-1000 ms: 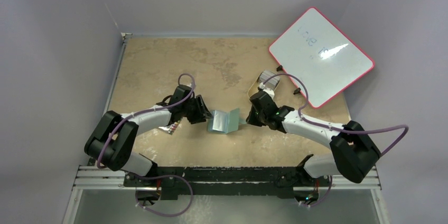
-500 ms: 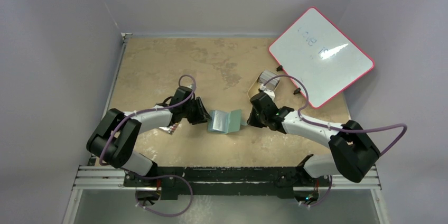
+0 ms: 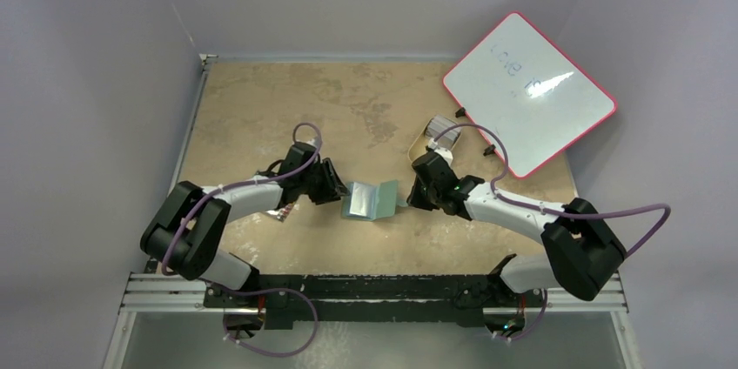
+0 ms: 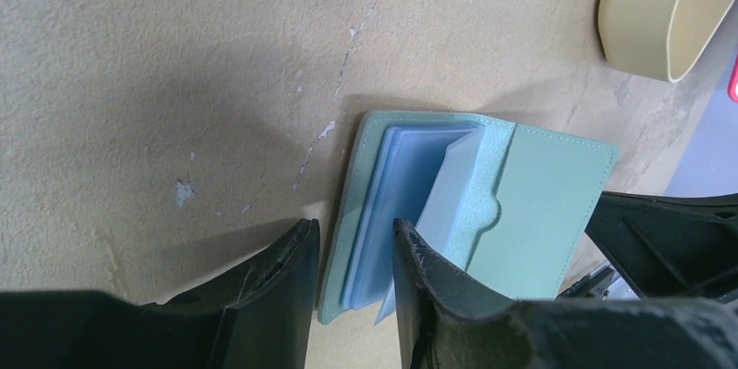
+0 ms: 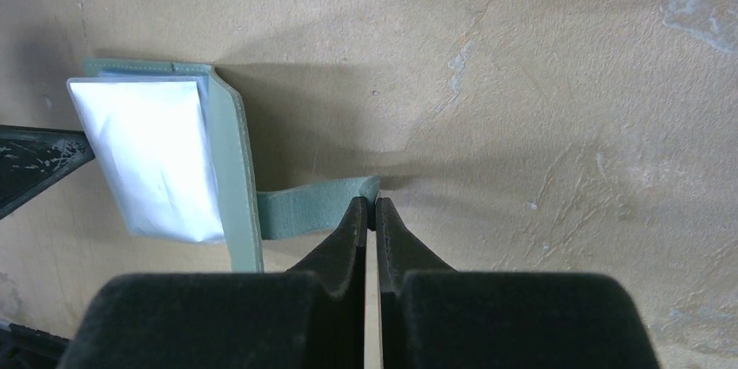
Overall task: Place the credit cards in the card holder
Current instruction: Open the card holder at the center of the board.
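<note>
Lying open on the mottled tan table (image 3: pixel 261 108), the card holder (image 3: pixel 370 199) sits about midway between the left and right edges and closer to the near edge than the far one. It is a pale green folding wallet, and its clear plastic sleeves (image 4: pixel 409 186) fan up from the inside.

The left gripper (image 4: pixel 352 234) comes in low from the left. Its fingers are parted and straddle the wallet's left edge, with the cover's rim and the sleeve ends showing in the gap. Whether either pad presses on the wallet cannot be told.

The right gripper (image 5: pixel 370 204) comes in from the right, its fingers clenched almost together on the tip of the wallet's narrow green side tab (image 5: pixel 305 208). The tab stretches out from the cover towards the right edge.

Just beyond the right gripper, towards the far right corner, stands a tan oval tray (image 4: pixel 644 21). Greyish credit cards (image 3: pixel 444 124) lie in it, partly hidden by the arm's purple cable (image 3: pixel 487 138).

A pink-rimmed whiteboard (image 3: pixel 529 90) lies tilted over the far right corner and overhangs the table's edges. A small shiny object (image 3: pixel 280 211) lies under the left arm, towards the near left corner; it is too small to identify.
</note>
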Controlling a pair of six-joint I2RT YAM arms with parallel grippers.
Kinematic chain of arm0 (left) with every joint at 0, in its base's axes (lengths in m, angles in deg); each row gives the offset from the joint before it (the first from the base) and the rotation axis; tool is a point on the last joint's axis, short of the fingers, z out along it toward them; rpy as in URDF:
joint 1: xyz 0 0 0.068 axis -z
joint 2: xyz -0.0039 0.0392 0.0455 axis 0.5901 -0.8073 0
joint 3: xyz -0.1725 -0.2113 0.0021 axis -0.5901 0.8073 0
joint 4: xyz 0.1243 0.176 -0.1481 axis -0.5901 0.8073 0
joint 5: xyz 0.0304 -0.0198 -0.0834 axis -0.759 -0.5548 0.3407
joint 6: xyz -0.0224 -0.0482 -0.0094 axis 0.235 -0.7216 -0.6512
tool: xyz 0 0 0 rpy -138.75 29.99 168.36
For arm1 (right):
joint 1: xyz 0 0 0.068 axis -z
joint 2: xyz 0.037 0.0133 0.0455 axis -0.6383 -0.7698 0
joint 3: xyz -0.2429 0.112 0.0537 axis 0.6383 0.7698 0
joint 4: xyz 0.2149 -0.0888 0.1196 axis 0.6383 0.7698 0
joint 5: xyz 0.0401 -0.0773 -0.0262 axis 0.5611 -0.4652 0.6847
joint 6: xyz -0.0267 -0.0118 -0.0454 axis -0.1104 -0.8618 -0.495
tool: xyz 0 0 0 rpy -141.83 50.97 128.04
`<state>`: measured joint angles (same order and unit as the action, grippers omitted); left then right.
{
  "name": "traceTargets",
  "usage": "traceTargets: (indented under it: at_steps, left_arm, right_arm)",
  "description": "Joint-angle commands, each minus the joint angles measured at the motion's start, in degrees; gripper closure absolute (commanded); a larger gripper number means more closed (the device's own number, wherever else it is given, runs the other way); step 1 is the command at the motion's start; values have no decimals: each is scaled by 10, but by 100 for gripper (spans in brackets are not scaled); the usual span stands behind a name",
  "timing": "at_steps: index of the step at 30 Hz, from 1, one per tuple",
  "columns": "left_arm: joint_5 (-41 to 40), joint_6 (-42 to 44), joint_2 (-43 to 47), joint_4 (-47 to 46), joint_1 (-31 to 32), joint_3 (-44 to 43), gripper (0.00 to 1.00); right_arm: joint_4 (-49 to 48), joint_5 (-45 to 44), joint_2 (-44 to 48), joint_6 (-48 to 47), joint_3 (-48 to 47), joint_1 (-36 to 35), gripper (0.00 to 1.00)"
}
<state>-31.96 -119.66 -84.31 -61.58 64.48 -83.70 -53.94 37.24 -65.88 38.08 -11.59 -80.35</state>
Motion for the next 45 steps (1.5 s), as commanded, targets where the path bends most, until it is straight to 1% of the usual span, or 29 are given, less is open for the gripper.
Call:
traceTargets:
  at_steps: [1,5,11,18,24,27,31,32,34,36,38,40,42,44,45]
  left_arm:
    - [0,0,-7,-22,6,5,64]
    - [0,2,-18,-25,8,2,64]
    - [75,-27,-37,-119,14,19,62]
    - [105,-52,-22,-175,25,24,62]
    - [140,-107,-28,-293,29,51,60]
    - [137,-108,-35,-297,37,49,60]
    - [122,-85,-39,-268,50,34,60]
    - [119,-80,-40,-263,52,31,61]
    - [119,-82,-40,-269,56,29,68]
    - [116,-86,-35,-271,58,28,78]
    - [113,-86,-27,-265,59,26,89]
    - [106,-86,-13,-254,60,25,92]
    - [99,-79,4,-237,60,20,92]
    - [87,-69,19,-209,61,10,91]
    - [82,-63,25,-193,62,6,96]
  right_arm:
    - [-6,-18,-2,1,6,4,100]
    - [-11,-17,-2,1,10,4,100]
    - [-18,-9,-7,-4,9,4,100]
    - [-21,-7,-1,-11,3,4,100]
    - [-27,-2,-4,-13,3,4,100]
    - [-32,2,-3,-16,4,4,100]
    - [-34,3,-1,-18,6,4,100]
    - [-34,4,-1,-17,6,4,100]
    - [-34,5,-1,-18,7,4,99]
    - [-31,7,-1,-20,4,4,95]
    - [-16,7,4,-20,-6,4,88]
    - [12,2,24,-21,-29,4,80]
    - [39,-3,58,-26,-51,4,71]
    - [57,-3,91,-30,-70,4,64]
    - [58,3,107,-32,-75,3,62]
